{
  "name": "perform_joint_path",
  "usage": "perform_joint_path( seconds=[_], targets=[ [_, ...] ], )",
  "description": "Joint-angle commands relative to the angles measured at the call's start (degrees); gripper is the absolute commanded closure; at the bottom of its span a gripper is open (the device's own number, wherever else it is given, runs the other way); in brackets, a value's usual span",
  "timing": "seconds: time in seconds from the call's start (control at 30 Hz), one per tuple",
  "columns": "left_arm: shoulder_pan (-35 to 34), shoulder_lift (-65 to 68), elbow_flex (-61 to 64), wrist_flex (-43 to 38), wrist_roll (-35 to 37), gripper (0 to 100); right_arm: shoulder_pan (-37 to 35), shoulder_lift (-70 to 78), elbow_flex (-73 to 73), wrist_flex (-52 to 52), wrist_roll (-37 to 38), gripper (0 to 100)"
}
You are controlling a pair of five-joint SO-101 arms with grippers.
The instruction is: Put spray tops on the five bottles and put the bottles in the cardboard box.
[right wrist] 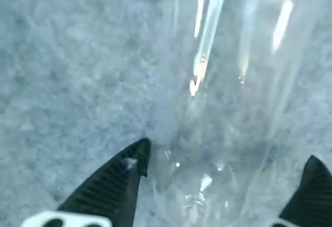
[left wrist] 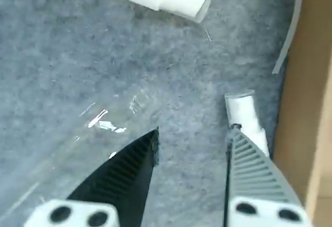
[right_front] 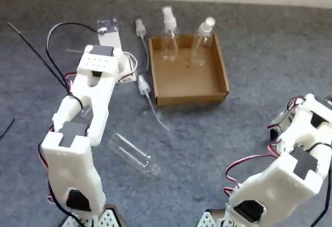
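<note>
One cardboard box (right_front: 184, 84) sat at the upper centre of the high view, brown, shallow and open, on grey carpet (right_front: 259, 40). Two bottles stood upright inside it along its far wall, both clear and both wearing a white spray top: the left capped bottle (right_front: 169, 43) and the right capped bottle (right_front: 201, 45). One bare bottle (right_front: 132, 153) lay on its side at the lower centre of that frame, well apart from the box, clear and with no top. Two loose tops lay on the carpet left of the box. The upper spray top (right_front: 140, 27) was near the box's far left corner, its thin tube trailing down along the left wall. The lower spray top (right_front: 143, 86) was just beside the near left corner, its tube running toward the lower right.

The left gripper (left wrist: 194, 133) was spread, one finger black and one pale, with only carpet between them. A lying bottle (left wrist: 67, 144) crossed the lower left of the left wrist view, partly behind the black finger. The right gripper (right wrist: 228, 154) was splayed wide with a glassy bottle (right wrist: 233, 82) between its fingers; whether they touched it I could not tell
</note>
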Motion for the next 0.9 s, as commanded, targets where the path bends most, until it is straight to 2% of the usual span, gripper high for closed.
perform_joint_path(
  seconds=[0.0, 0.17, 0.37, 0.87],
  targets=[
    [1.10, -0.22, -1.98, -2.73, 2.37, 80, -1.01, -0.75, -6.99, 3.74, 2.20, 62.3],
    [2.33, -0.04, -0.66, -6.33, 5.19, 80, -1.01, -0.66, -14.29, 8.31, 5.71, 62.3],
    [4.62, 4.35, -1.01, -9.41, 5.10, 80, -1.01, -0.66, -20.70, 11.47, 11.08, 62.3],
    [4.88, 7.34, -0.57, -10.11, 4.75, 80, -0.48, -0.75, -23.87, 12.97, 42.46, 62.3]
  ],
)
